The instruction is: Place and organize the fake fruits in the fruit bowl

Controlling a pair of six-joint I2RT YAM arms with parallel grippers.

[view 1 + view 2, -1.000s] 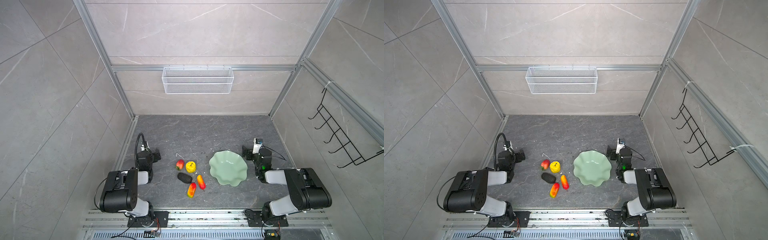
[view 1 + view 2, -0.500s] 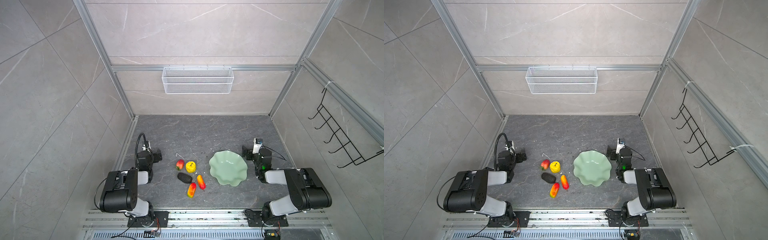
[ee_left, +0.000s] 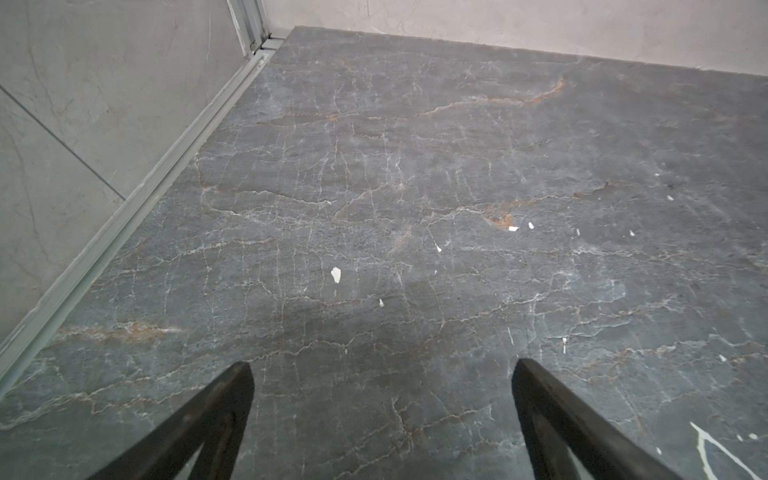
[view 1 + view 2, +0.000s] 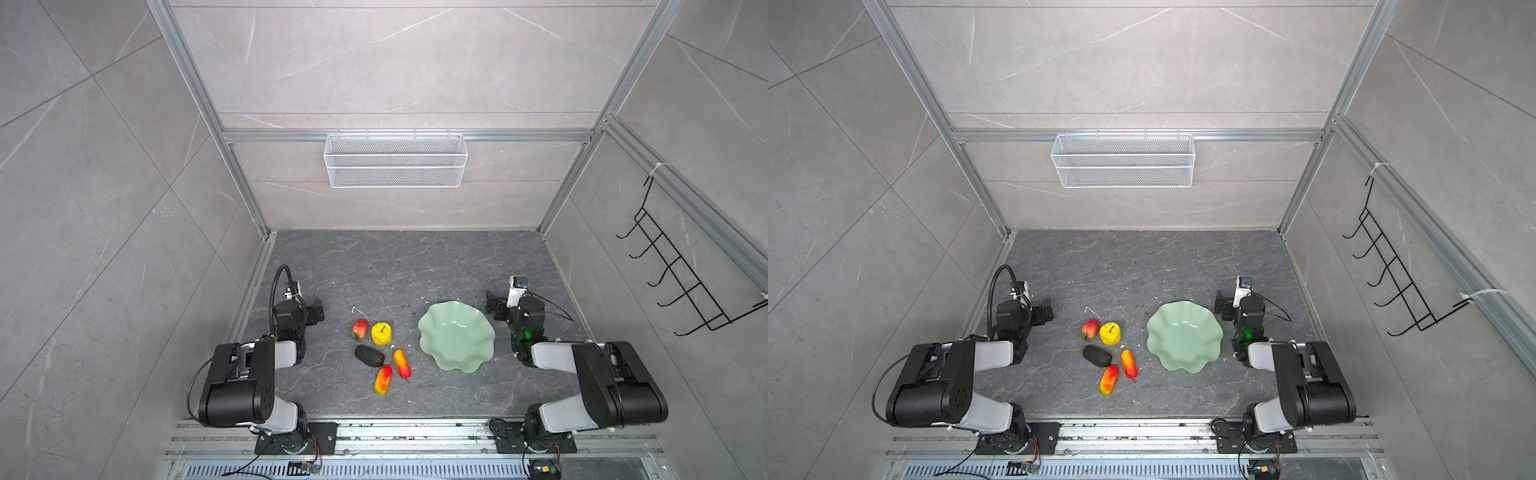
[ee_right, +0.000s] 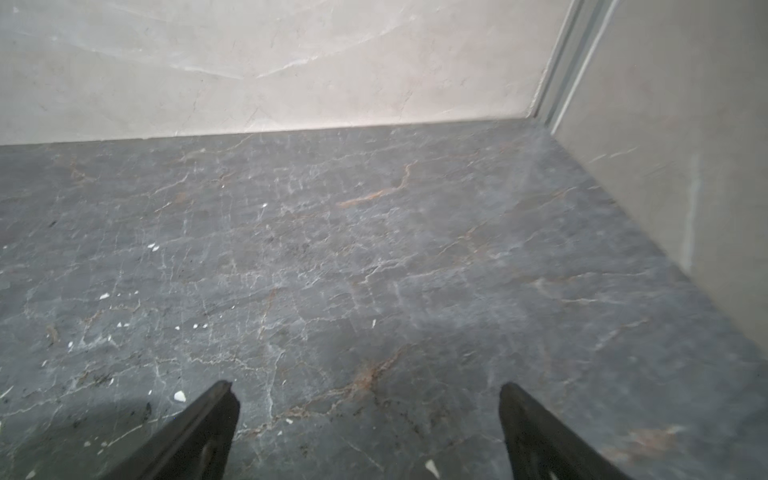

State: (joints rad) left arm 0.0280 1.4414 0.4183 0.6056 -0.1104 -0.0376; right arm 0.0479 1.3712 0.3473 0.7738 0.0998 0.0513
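The fruits lie clustered on the table (image 4: 374, 266), left of the bowl (image 4: 456, 343) and apart from it. The red fruit (image 4: 360, 329) is beside the yellow fruit (image 4: 381, 333), with the black fruit (image 4: 369, 356) in front. A long fruit (image 4: 402, 364) and a second long fruit (image 4: 383, 380) lie nearest the front rail. The left gripper (image 4: 314, 311) sits low, left of the cluster and clear of it. The right gripper (image 4: 495, 304) is just beside the bowl's far right rim. In the wrist views, the left fingers (image 3: 224, 407) and the right fingers (image 5: 208, 424) are spread wide over bare stone, grasping nothing.
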